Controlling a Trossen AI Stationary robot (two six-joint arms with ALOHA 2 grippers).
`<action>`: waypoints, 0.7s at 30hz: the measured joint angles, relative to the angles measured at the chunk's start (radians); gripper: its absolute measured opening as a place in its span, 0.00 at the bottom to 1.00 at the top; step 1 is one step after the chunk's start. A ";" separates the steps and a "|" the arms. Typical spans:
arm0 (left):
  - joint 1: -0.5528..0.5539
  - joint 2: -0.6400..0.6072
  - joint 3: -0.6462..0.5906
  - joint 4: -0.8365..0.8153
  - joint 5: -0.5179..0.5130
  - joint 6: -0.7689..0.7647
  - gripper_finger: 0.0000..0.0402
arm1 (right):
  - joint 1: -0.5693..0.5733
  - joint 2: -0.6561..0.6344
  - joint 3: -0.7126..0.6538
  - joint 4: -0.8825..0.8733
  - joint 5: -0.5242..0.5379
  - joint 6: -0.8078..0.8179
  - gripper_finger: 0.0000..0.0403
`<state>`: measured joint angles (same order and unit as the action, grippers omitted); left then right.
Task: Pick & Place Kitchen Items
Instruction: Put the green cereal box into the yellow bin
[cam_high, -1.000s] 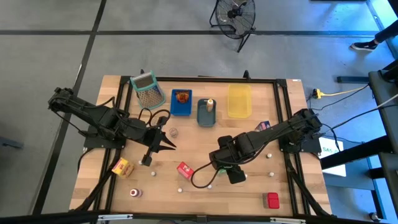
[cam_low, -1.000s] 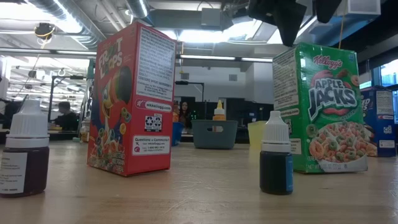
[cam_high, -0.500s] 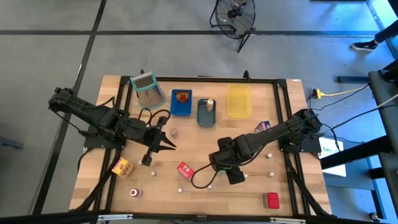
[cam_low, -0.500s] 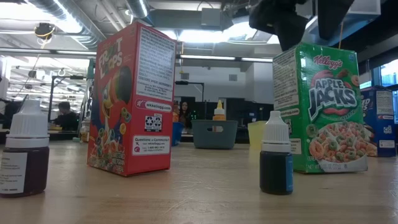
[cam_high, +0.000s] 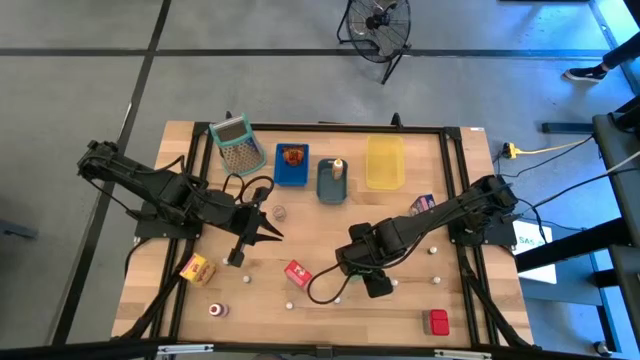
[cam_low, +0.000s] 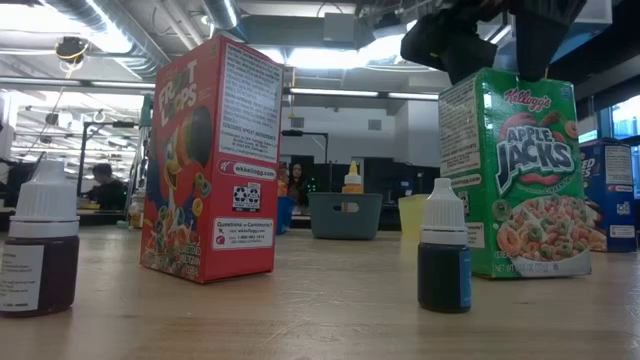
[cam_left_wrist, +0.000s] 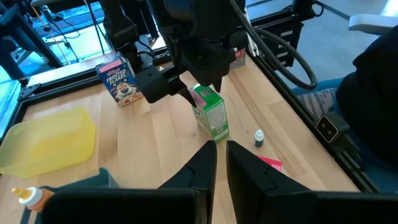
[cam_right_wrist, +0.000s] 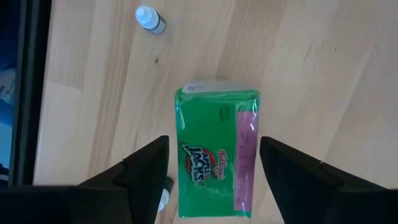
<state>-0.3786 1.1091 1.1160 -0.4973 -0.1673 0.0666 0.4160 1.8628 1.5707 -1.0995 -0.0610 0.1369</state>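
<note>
Nearest bottles: we see a dark bottle (cam_low: 40, 250) and a blue bottle (cam_low: 444, 257) upright on the table (cam_low: 320, 310), caps up
Red carton: (cam_low: 212, 160) stands upright, long axis vertical
Green carton: (cam_low: 520, 175) stands upright behind the blue bottle, long axis vertical, printed front facing the low camera
Right tool: (cam_right_wrist: 211, 163) hangs straight above the green carton, fingers spread wide to either side of its top, not touching
Left tool: (cam_left_wrist: 221, 163) waits over the table's left half, fingers pressed together, holding nothing
Far trays: we see blue (cam_high: 291, 165), grey (cam_high: 331, 183) and yellow (cam_high: 385, 162) along the back edge
</note>
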 joint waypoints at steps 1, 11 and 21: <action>0.000 0.000 0.000 0.000 0.000 0.000 0.08 | 0.000 0.004 0.000 0.004 0.004 -0.011 0.63; 0.000 0.000 0.000 0.000 0.000 0.000 0.08 | -0.016 0.049 0.000 0.012 -0.037 -0.047 0.62; 0.000 0.000 0.000 0.000 0.000 0.008 0.08 | -0.022 0.049 0.000 0.008 -0.045 -0.048 0.53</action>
<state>-0.3786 1.1088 1.1164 -0.4977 -0.1673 0.0742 0.3943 1.9118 1.5703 -1.0911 -0.1056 0.0891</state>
